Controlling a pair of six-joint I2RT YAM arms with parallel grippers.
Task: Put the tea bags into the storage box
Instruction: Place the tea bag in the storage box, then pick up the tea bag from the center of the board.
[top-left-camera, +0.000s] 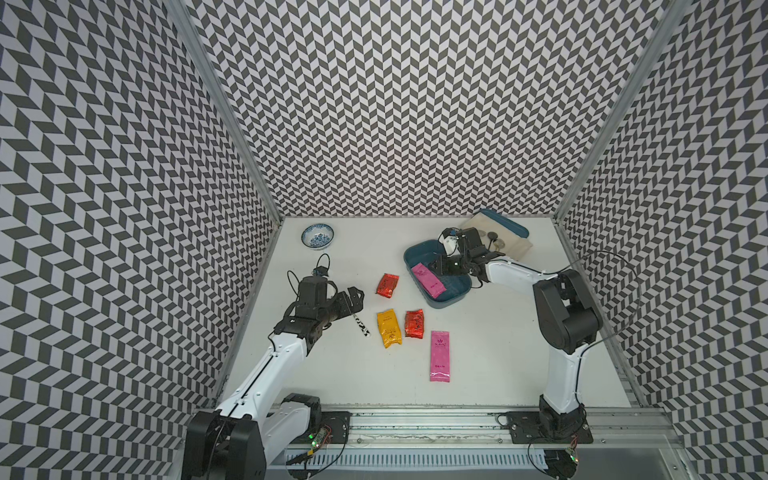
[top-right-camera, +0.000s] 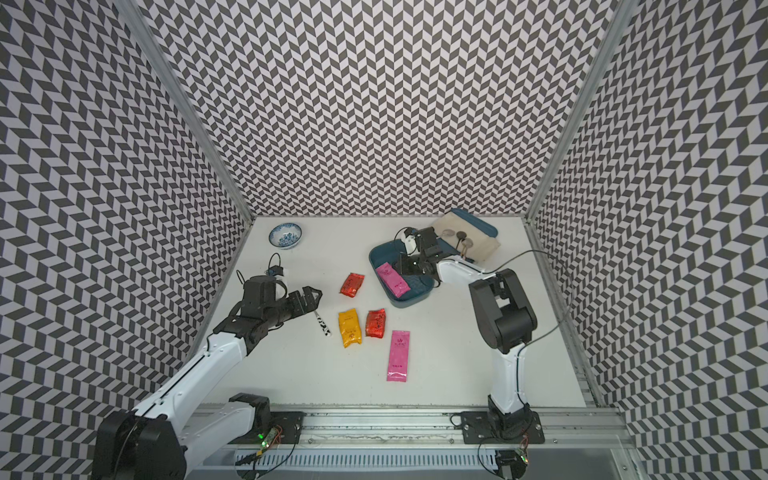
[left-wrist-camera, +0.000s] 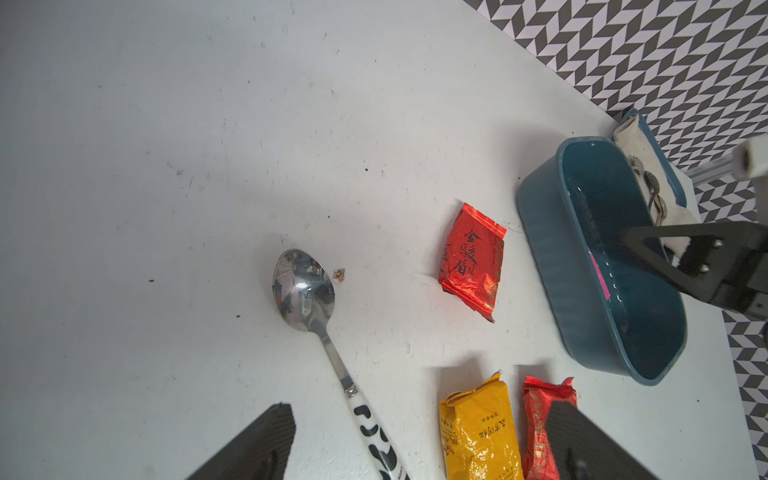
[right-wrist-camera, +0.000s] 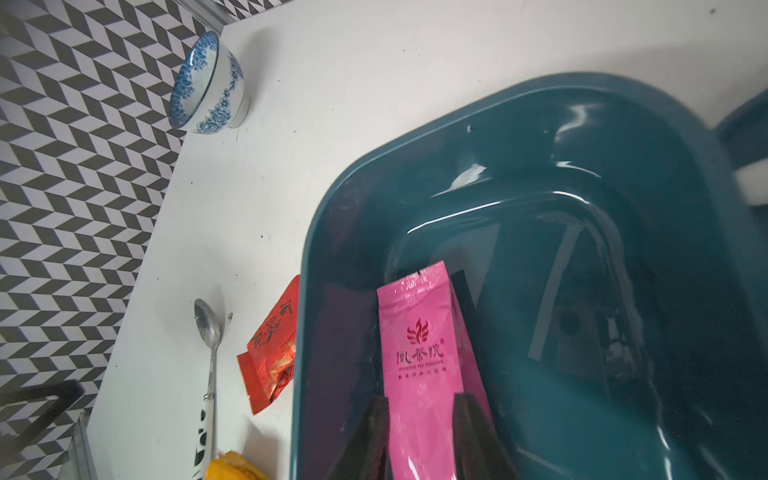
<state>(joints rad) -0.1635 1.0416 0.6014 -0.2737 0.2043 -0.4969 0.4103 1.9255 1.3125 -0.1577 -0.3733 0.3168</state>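
The storage box (top-left-camera: 440, 304) (right-wrist-camera: 316, 249) is a deep teal tub at the back right. One long pink tea bag (top-left-camera: 428, 280) (right-wrist-camera: 419, 357) lies inside it, leaning on the near wall. My right gripper (top-left-camera: 438, 266) (right-wrist-camera: 419, 415) is over the box, its fingers opening above that bag. On the table lie a red tea bag (top-left-camera: 387, 285) (left-wrist-camera: 471, 262), a yellow one (top-left-camera: 388, 328), another red one (top-left-camera: 414, 323) and a second pink one (top-left-camera: 439, 355). My left gripper (top-left-camera: 357, 296) (left-wrist-camera: 419, 440) hangs open and empty above the spoon's handle.
A spoon (left-wrist-camera: 305, 291) with a black-and-white handle lies left of the sachets. A blue-and-white bowl (top-left-camera: 317, 236) stands at the back left. Behind the box sits a shallow teal tray (top-left-camera: 513, 224) with a beige cloth (top-left-camera: 509, 245) on it. Patterned walls close three sides.
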